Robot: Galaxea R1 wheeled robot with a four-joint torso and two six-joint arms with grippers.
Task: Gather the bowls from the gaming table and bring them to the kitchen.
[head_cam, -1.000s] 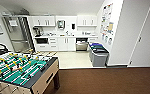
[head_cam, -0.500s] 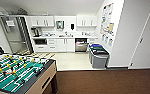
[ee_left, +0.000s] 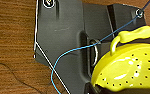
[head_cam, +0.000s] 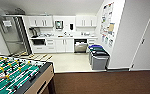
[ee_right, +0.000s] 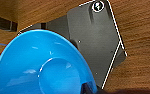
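Already my two wrists carried the bowls: the yellow-green bowl (ee_left: 127,67) at my left, the blue bowl (ee_right: 41,66) at my right; I could not tell how either pincer stood. Light, stiff, slick plastic, I judged, best pinched at the rim. The kitchen (head_cam: 63,40) lay ahead.

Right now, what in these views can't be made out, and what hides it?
- Left gripper's fingers: left wrist view, behind the yellow-green bowl and cut by the edge.
- Right gripper's fingers: right wrist view, behind the blue bowl.
- Small items on the kitchen counter: head view, too far and blurred.
- Foosball table: cut by the edge.
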